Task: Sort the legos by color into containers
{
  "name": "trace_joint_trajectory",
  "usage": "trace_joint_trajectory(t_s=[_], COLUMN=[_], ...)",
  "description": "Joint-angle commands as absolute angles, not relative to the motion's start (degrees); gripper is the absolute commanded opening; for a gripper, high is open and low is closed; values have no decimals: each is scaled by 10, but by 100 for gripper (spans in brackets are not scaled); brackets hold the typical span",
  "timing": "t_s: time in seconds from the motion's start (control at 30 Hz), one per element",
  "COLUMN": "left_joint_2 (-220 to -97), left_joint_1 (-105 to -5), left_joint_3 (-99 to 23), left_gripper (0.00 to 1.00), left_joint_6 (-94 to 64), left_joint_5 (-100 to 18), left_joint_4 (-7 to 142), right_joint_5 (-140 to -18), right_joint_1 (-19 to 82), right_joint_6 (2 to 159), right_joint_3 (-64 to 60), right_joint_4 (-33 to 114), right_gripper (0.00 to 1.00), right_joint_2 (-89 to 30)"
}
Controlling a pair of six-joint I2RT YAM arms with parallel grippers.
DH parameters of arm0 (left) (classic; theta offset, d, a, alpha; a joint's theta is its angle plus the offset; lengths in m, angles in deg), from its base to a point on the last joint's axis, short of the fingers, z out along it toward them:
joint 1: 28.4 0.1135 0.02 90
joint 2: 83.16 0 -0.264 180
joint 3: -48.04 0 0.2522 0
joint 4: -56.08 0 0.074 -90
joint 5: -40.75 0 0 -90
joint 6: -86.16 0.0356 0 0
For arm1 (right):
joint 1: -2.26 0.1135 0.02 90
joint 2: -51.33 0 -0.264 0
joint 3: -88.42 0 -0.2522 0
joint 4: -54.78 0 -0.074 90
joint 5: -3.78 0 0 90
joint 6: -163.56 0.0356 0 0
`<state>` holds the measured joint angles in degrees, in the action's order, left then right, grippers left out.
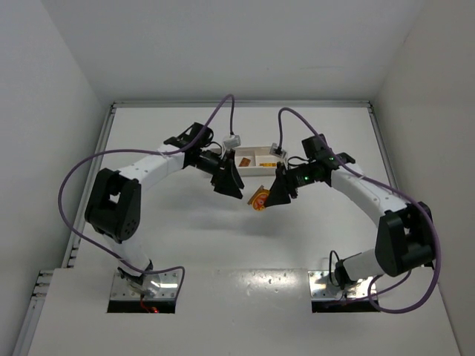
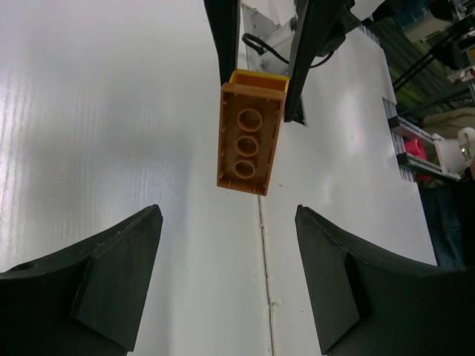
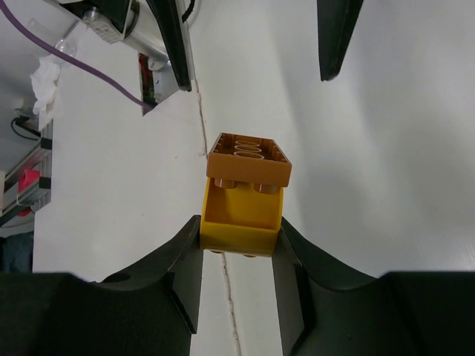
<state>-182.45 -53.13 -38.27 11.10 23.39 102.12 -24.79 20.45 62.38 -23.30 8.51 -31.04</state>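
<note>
Both hands are tipped nearly sideways, facing each other over the middle of the worktop (image 1: 185, 237), near the tray (image 1: 256, 170). Left hand (image 1: 236, 193) is gaping, fingers (image 2: 111, 274) spread, gripping nothing. Right hand (image 1: 276, 196) is pinching a yellow brick (image 3: 241, 219), an orange brick (image 3: 249, 159) stuck on it, between the two hands.

Pretty cramped in the middle of the counter (image 1: 193, 245): the stacked yellow and orange legos (image 1: 259, 198) fill the gap between the right gripper (image 1: 273, 196) pinching them and the left gripper (image 1: 236, 190), fingers spread, facing it. The tray (image 1: 256, 173) walls off the far side just behind. Near side's free room.
</note>
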Motion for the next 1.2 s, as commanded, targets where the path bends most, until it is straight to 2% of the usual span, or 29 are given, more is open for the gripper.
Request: trace_joint_trajectory(t_s=[0.0, 0.27, 0.6, 0.7, 0.83, 0.93, 1.0, 1.17], left_joint_2=[-1825, -1830, -1830, -1835, -1835, -1835, -1835, -1823], left_joint_1=[-543, -564, -580, -585, -585, -585, -585, -578], left_joint_3=[-409, -415, -415, -410, -410, -410, -410, -399], left_gripper=[78, 74, 57, 54, 39, 10, 0, 0], left_joint_6=[129, 134, 139, 139, 139, 139, 139, 139], left_joint_5=[257, 244, 238, 238, 238, 233, 226, 226], left_joint_4=[1018, 1018, 1018, 1018, 1018, 1018, 1018, 1018], right_joint_5=[-226, -226, -226, -226, -226, -226, -231, -257], right_joint_1=[220, 238, 248, 248, 248, 248, 248, 248], right_joint_6=[594, 587, 582, 582, 582, 582, 582, 577], right_joint_3=[-197, -181, -154, -149, -149, -149, -156, -196], right_joint_4=[77, 66, 54, 49, 49, 49, 49, 62], right_gripper=[4, 4, 4, 4, 4, 4, 4, 4], right_joint_2=[-318, -337, -366, -372, -372, -372, -372, -344])
